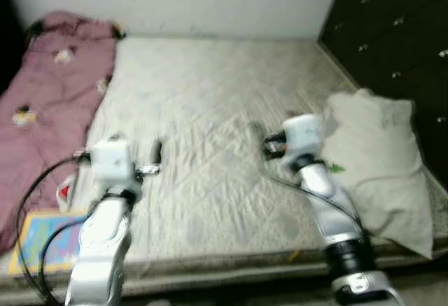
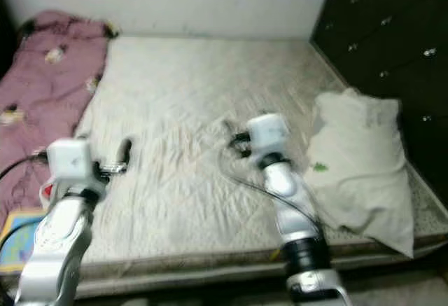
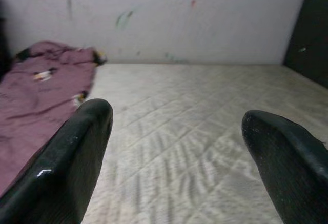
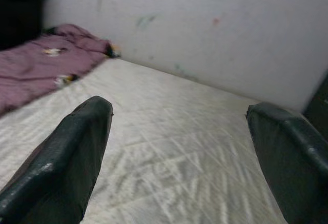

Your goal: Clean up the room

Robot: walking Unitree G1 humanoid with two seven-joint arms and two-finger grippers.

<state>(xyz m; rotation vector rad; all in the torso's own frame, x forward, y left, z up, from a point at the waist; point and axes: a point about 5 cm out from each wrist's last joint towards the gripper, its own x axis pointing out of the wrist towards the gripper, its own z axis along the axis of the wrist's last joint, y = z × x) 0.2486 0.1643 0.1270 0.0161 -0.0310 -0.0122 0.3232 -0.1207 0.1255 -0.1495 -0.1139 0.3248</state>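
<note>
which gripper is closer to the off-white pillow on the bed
Right. The right gripper hovers over the mattress just beside the off-white pillow, while the left gripper is farther across the bed, nearer the pink blanket.

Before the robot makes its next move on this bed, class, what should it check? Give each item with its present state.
1. Left gripper jaws open and holding nothing: ok.
2. Right gripper jaws open and holding nothing: ok.
3. Both grippers above the mattress, not touching it: ok.
4. Pillow lies on the robot's right side of the mattress: ok.
5. Blanket tidy: not ok, bunched along the left.
</note>
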